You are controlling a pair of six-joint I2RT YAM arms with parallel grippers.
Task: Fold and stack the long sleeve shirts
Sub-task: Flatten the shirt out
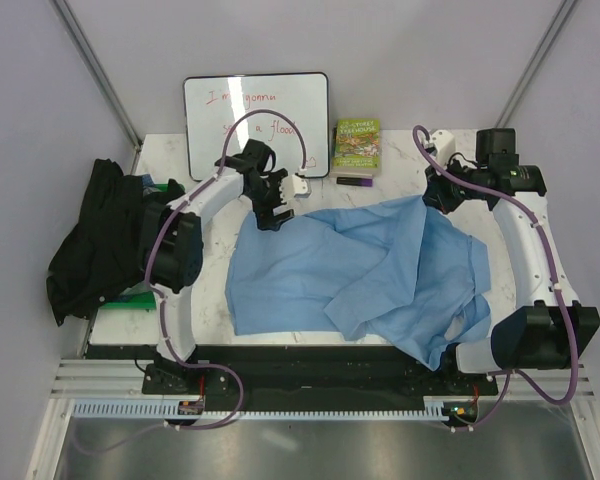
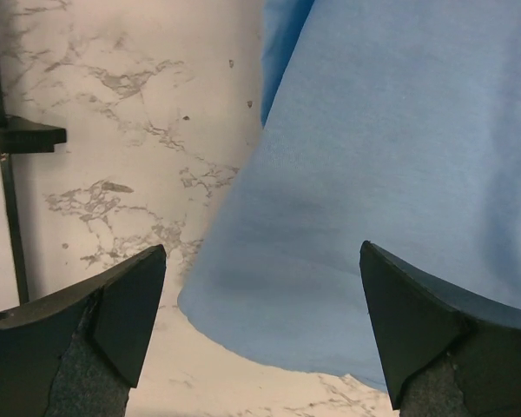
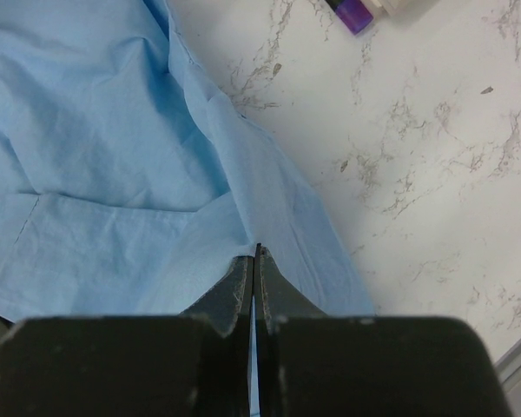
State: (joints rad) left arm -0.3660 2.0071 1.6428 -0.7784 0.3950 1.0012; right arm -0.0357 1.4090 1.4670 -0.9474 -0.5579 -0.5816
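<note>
The light blue long sleeve shirt (image 1: pixel 360 270) lies rumpled and partly folded over itself across the middle of the marble table (image 1: pixel 212 300). The black long sleeve shirt (image 1: pixel 95 235) is bunched at the table's left edge and hangs off it. My left gripper (image 1: pixel 273 215) is open and empty just above the blue shirt's far left corner; in the left wrist view (image 2: pixel 262 248) the rounded cloth edge (image 2: pixel 391 174) lies between its fingers. My right gripper (image 1: pixel 435 200) is shut on the blue shirt's far right edge, and a pinched fold (image 3: pixel 113 130) shows at its tips (image 3: pixel 258 252).
A whiteboard (image 1: pixel 255 110) leans at the back. A green-covered book (image 1: pixel 357 147) lies beside it, with a purple-capped marker (image 1: pixel 355 182) in front of it, also in the right wrist view (image 3: pixel 354 15). Something green (image 1: pixel 130 297) lies under the black shirt at the left edge.
</note>
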